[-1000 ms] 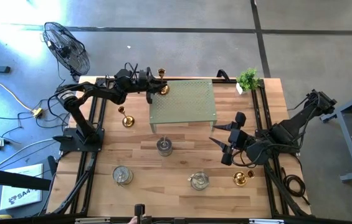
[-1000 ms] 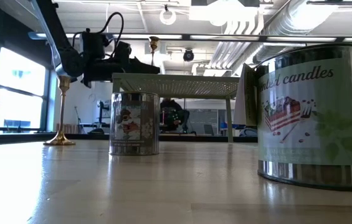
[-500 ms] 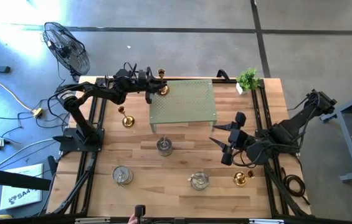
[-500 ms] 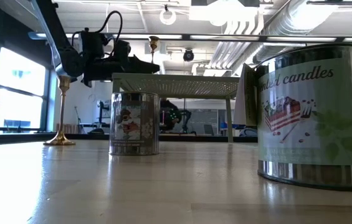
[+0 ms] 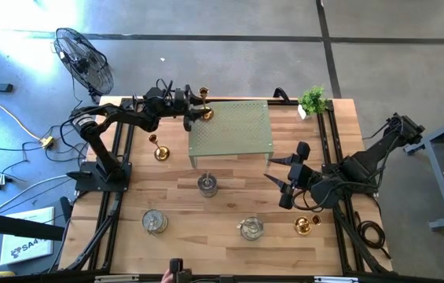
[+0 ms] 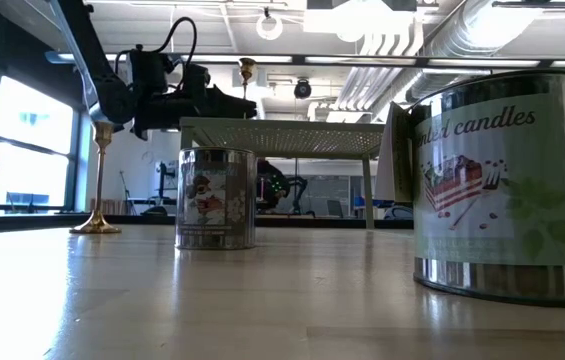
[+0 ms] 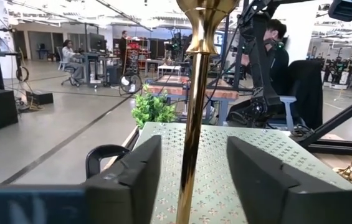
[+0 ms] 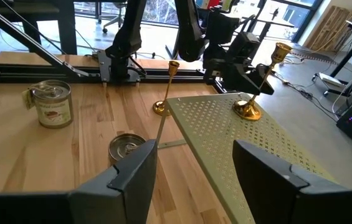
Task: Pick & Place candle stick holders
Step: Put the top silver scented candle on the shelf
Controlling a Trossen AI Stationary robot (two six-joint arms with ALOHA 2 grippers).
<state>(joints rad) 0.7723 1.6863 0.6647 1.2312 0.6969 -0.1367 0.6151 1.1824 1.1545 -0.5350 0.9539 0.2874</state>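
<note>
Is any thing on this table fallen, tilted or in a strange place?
Nothing has fallen. Only one gold holder stands near the corner of the green shelf, inside the open left hand; a knock might tip it off.

Wooden table (image 5: 229,240), holders (image 5: 155,222) (tins), perforated stand (image 5: 230,130)
</note>
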